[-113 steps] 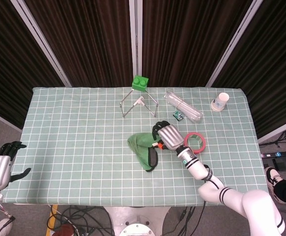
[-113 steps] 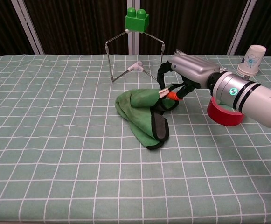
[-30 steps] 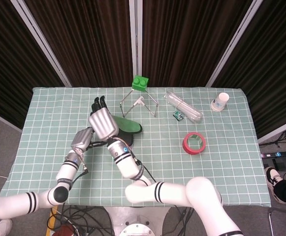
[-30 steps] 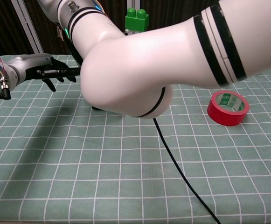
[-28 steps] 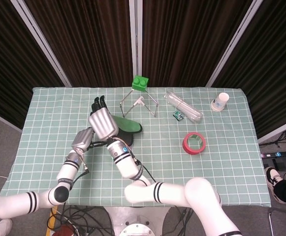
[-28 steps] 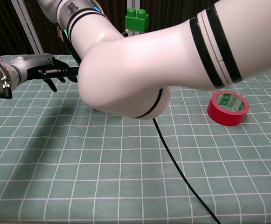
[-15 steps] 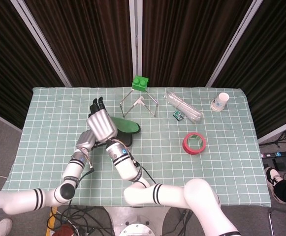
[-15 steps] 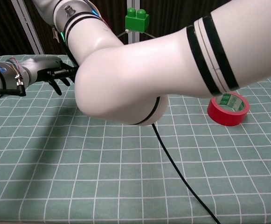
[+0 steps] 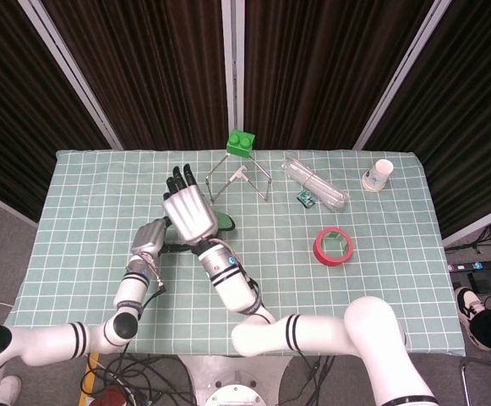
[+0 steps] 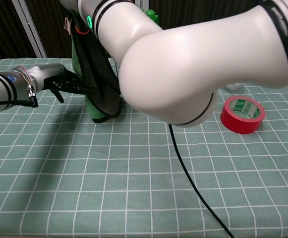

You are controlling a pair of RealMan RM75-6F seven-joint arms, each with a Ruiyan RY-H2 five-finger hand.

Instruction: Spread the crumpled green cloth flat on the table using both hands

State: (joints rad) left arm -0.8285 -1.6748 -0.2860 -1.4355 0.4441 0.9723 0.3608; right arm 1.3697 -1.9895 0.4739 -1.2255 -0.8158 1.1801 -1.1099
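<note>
- Now my right hand (image 9: pixel 188 213) is raised above the table (image 9: pixel 93 194) and holds the green cloth (image 10: pixel 95 74), which hangs down from it; the lower end seems to touch the table.
- My left hand (image 10: pixel 49 75) is just beside the hanging cloth, fingers (image 10: pixel 79 88) reaching to its edge; I cannot tell if they grip it.
- A red tape roll (image 9: pixel 333 245) lies well apart, to the right.

Lab: dark curtains (image 9: pixel 144 68), floor cables (image 9: pixel 127 376).
</note>
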